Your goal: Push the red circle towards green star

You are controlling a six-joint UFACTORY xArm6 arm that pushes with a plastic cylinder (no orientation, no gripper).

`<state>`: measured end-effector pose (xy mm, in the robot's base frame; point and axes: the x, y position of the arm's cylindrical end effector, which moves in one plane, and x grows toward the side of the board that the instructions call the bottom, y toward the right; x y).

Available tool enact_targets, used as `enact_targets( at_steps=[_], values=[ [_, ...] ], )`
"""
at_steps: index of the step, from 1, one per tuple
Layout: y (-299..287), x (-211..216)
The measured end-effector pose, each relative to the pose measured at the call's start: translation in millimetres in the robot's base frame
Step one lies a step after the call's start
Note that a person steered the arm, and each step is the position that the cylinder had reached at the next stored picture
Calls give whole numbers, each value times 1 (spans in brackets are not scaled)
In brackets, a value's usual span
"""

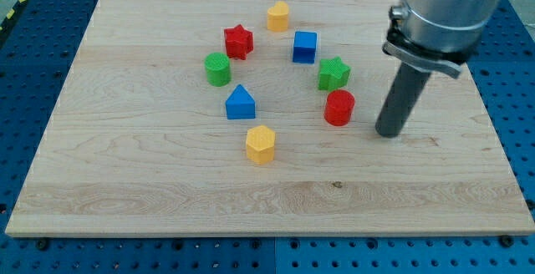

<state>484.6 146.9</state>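
The red circle (339,108) sits on the wooden board right of centre. The green star (333,73) lies just above it, almost touching its upper edge. My tip (389,132) rests on the board to the right of the red circle and slightly lower, a small gap away from it. The rod rises from the tip toward the view's top right, where the arm's grey body fills the corner.
A blue cube (305,47), a yellow hexagon (277,16), a red star (238,41), a green cylinder (217,69), a blue triangular block (240,103) and a yellow heart (260,144) ring the board's (125,182) centre.
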Motion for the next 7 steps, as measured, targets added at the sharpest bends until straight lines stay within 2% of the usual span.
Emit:
enact_targets(
  at_steps=[1, 7],
  values=[
    [-14, -16],
    [-37, -8]
  ],
)
